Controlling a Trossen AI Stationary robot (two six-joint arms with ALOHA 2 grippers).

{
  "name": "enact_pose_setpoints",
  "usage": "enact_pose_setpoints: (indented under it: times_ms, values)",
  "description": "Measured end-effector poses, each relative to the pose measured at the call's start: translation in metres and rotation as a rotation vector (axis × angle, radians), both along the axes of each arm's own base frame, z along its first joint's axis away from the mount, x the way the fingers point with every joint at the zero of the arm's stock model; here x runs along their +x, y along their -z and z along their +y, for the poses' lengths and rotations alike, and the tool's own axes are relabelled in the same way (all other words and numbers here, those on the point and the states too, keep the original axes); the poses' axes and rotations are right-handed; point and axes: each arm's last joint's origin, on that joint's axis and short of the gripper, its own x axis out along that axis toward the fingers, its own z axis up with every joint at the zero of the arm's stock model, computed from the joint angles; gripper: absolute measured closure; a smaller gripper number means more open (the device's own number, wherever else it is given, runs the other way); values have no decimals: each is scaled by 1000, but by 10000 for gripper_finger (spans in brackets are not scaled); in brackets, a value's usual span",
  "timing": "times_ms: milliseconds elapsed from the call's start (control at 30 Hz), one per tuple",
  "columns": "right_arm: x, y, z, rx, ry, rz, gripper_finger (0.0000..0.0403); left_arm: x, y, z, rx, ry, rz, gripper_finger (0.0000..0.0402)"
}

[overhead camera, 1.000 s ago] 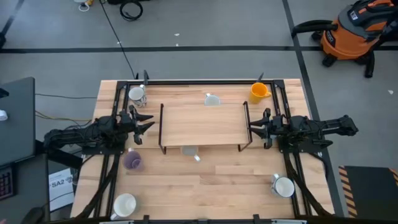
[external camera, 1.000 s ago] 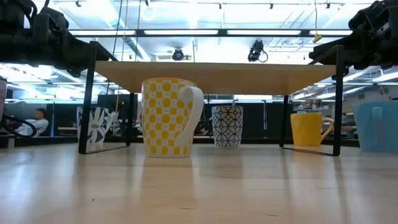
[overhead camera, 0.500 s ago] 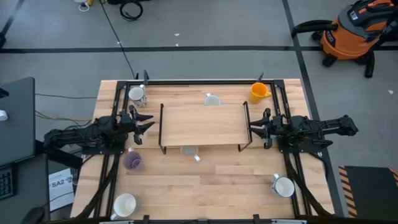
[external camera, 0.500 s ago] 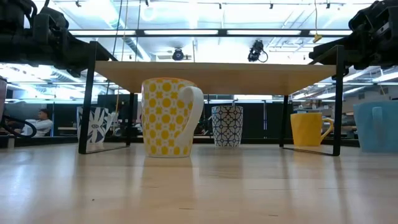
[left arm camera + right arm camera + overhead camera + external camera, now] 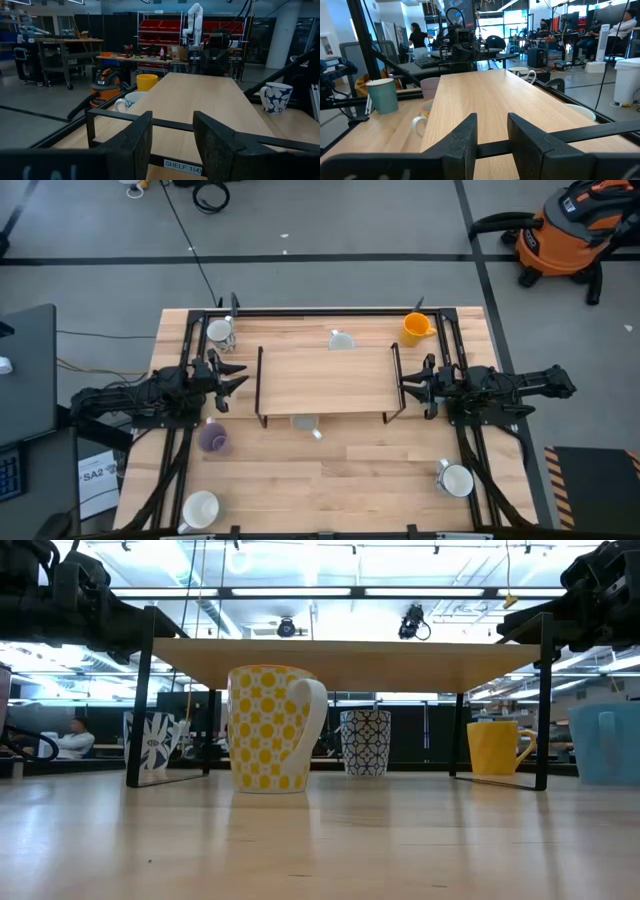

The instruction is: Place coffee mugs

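A wooden shelf (image 5: 325, 380) on black legs stands mid-table. My left gripper (image 5: 236, 378) is open and empty at the shelf's left end, at shelf-top height (image 5: 172, 145). My right gripper (image 5: 408, 387) is open and empty at its right end (image 5: 492, 132). Mugs stand upright on the table: a patterned white one (image 5: 219, 332) far left, a patterned one (image 5: 341, 340) far middle, an orange-yellow one (image 5: 415, 328) far right, a purple one (image 5: 212, 439) left, a teal one (image 5: 200, 508) near left, a pale one (image 5: 456, 480) near right. A yellow-dotted one (image 5: 270, 728) stands under the shelf's near edge.
The shelf top (image 5: 200, 95) is bare between the two grippers. Black rails (image 5: 320, 310) run along the table's far edge and sides. A monitor (image 5: 25, 370) stands left of the table. People sit and stand in the room behind (image 5: 420, 35).
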Motion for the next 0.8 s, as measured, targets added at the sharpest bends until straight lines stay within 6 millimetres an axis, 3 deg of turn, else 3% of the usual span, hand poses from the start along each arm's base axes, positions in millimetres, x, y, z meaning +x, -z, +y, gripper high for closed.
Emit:
enact_pose_setpoints:
  times_ms: [567, 800]
  values:
    - [0, 0, 0, 5, 0, -1, 290, 0, 0, 0, 0, 0, 0, 253]
    - [0, -5, 0, 93, -4, -58, 290, 0, 0, 0, 0, 0, 0, 253]
